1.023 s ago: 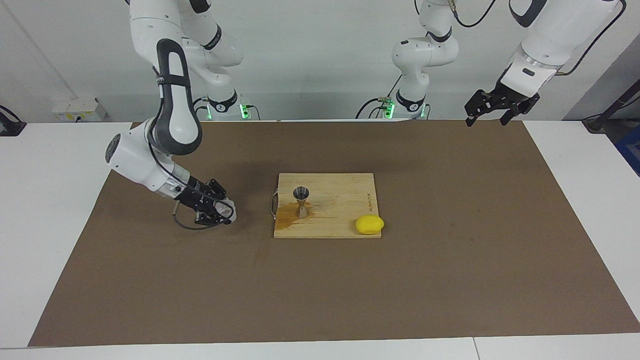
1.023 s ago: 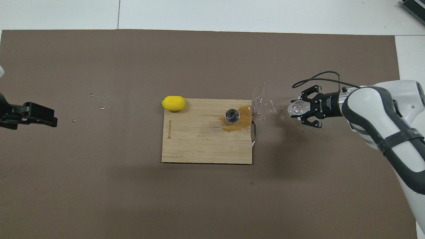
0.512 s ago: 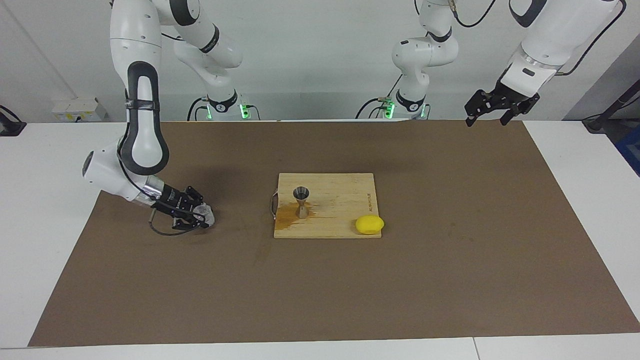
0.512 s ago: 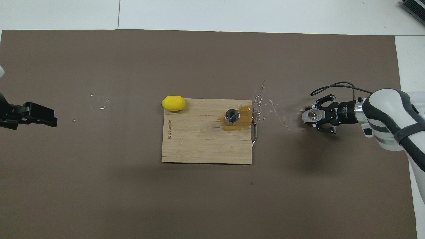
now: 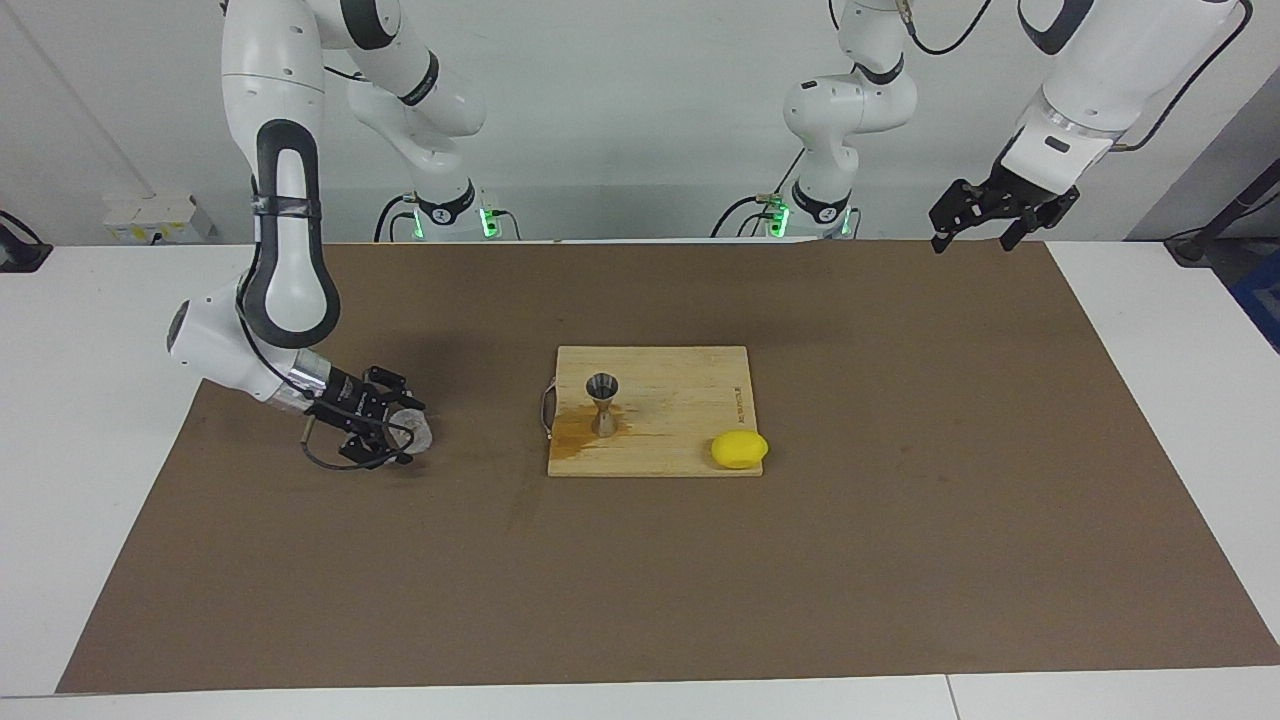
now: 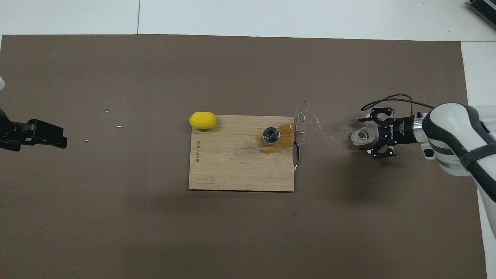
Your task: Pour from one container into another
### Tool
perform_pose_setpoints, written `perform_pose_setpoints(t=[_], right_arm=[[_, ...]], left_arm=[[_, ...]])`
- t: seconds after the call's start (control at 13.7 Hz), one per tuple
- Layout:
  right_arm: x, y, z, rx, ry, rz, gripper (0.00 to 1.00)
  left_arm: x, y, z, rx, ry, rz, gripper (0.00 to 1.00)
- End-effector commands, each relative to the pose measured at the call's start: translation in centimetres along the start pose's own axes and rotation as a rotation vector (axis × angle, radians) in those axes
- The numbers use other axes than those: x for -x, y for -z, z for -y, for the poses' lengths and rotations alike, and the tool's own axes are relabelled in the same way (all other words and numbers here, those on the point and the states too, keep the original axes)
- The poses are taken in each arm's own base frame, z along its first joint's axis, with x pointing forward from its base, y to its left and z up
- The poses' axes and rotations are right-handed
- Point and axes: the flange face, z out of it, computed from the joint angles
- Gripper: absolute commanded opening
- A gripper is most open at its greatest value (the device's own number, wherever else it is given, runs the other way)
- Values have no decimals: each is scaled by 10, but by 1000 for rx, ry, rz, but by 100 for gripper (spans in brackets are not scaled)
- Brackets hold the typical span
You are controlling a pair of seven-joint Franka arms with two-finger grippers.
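Note:
The clear glass tumbler (image 5: 416, 430) (image 6: 362, 135) stands on the brown mat toward the right arm's end of the table. My right gripper (image 5: 404, 433) (image 6: 365, 136) is low at the mat, open, with one finger on each side of the tumbler and a gap to it. The silver hourglass jigger (image 5: 603, 402) (image 6: 271, 135) stands upright on the wooden board (image 5: 680, 395) (image 6: 232, 166). My left gripper (image 5: 988, 222) (image 6: 42, 133) waits open, raised over the mat's edge at the left arm's end.
A yellow lemon (image 5: 739, 449) (image 6: 202, 120) lies at the board's corner. An amber wet stain (image 5: 572, 432) (image 6: 286, 133) marks the board beside the jigger. Droplets (image 6: 306, 116) lie on the mat between the board and the tumbler.
My right gripper carried the tumbler away from the board toward the right arm's end, lowered it to the mat and opened its fingers. The left arm has not moved.

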Motion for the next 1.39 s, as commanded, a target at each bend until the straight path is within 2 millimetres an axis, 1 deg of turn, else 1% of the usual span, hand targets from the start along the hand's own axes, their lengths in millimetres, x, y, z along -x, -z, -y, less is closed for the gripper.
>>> perform_pose_setpoints(t=[0.0,0.07,0.15,0.22,0.29,0.44,0.58,0.66,0.73,0.8,0.88,1.1,1.17,1.32], right_arm=[[36,34,-14,-37,76,-11,100],[48,38,-14,-33,114,-30,100],[61,47,-14,-12,200,-80,100],[77,41,-13,45,341,-142,100],[85,41,-14,106,497,-206,100],[102,53,-17,212,821,-309,100],[118,66,-19,305,1063,-362,100],[122,79,-15,396,1168,-440,100],[132,90,-12,469,1252,-479,100],[151,109,-11,495,1336,-485,100],[166,128,-10,505,1384,-495,100],[202,190,-3,503,1388,-532,100],[213,206,-1,506,1392,-543,100],[234,227,1,555,1406,-594,100]], left_arm=[[3,-1,1,-17,-2,9,100],[3,-1,1,-17,-2,9,100],[3,-1,1,-17,-2,9,100],[3,-1,1,-17,-2,7,100],[3,-1,2,-17,0,9,100],[3,-1,1,-17,-2,7,100],[3,-1,1,-17,-2,7,100],[3,-1,1,-17,-2,9,100],[3,-1,2,-17,0,9,100],[3,-1,2,-17,0,9,100],[3,-1,1,-17,-2,9,100],[3,-1,2,-17,0,7,100],[3,-1,1,-17,-2,7,100],[3,-1,1,-17,-2,9,100]])
